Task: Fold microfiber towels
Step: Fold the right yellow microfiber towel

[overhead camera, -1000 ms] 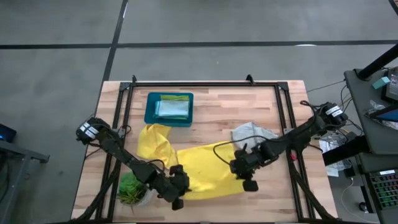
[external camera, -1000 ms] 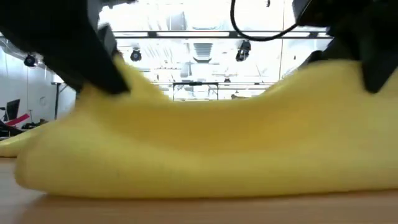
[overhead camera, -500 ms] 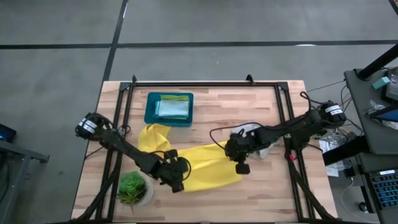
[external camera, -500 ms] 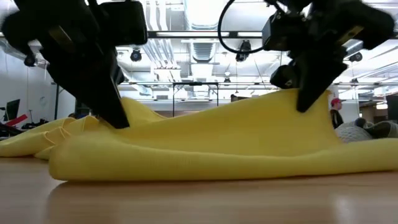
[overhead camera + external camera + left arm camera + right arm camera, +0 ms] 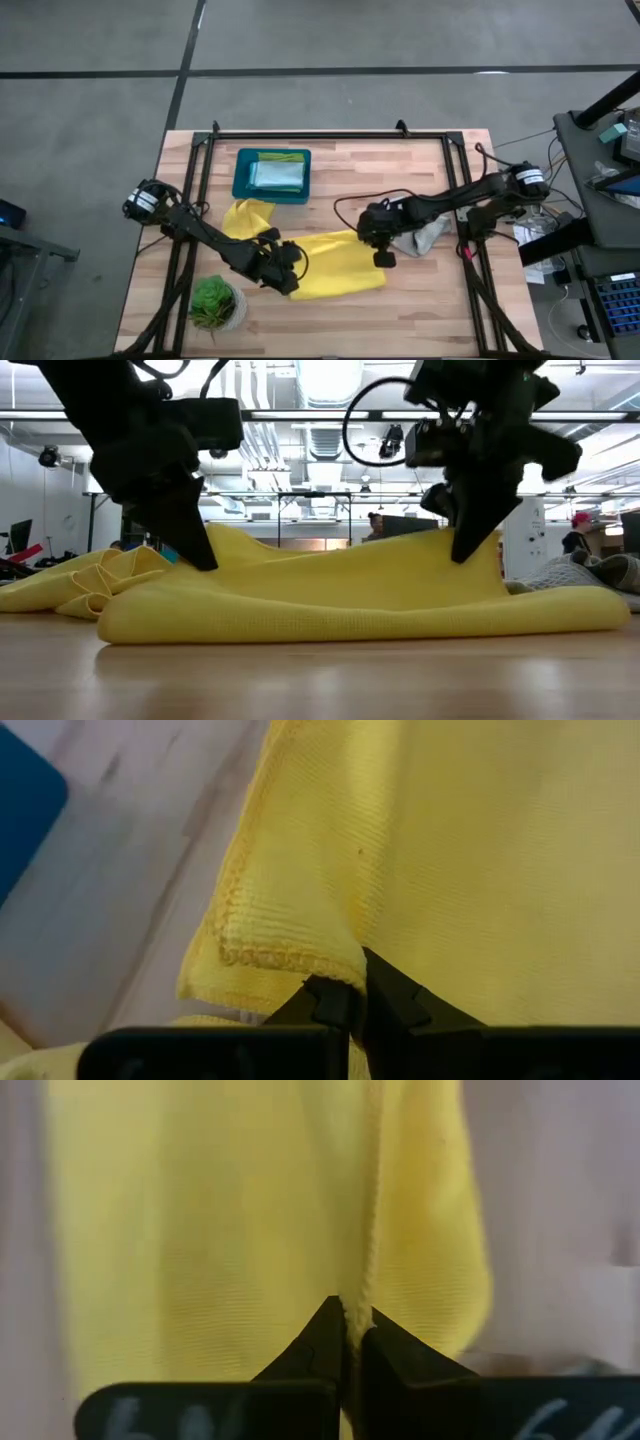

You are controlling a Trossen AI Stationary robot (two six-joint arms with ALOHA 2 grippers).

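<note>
Yellow towel [image 5: 335,267] lies mid-table, pinched at both ends: your left gripper [image 5: 290,272] clamps its hemmed corner, your right gripper [image 5: 378,240] nips its edge. Grey towel [image 5: 422,234] just beyond the right gripper. Writing on the right gripper's fingers is partly cut off.

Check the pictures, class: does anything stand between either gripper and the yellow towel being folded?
Nothing visible does. The left gripper and the right gripper are each shut on an edge of the yellow towel, with no object between fingers and cloth.
</note>
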